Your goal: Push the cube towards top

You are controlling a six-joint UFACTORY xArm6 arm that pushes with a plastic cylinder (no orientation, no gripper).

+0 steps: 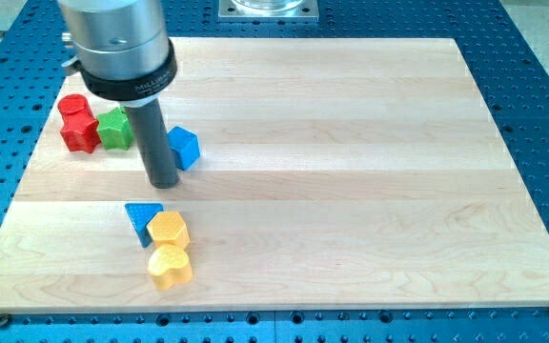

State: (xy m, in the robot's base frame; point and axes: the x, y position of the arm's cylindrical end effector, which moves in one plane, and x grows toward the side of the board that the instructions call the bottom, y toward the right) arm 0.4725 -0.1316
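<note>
Blue cube (186,148) beside my tip (164,183), green block (114,129) near

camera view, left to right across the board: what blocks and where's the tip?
red blocks → green block → blue triangular block → my tip → blue cube. The two yellow blocks overlap the tip's column, so left out.

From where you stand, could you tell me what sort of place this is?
Probably a robotics lab bench: a wooden board lies on a blue perforated metal table, with small coloured blocks such as the blue cube beside my tip.
</note>
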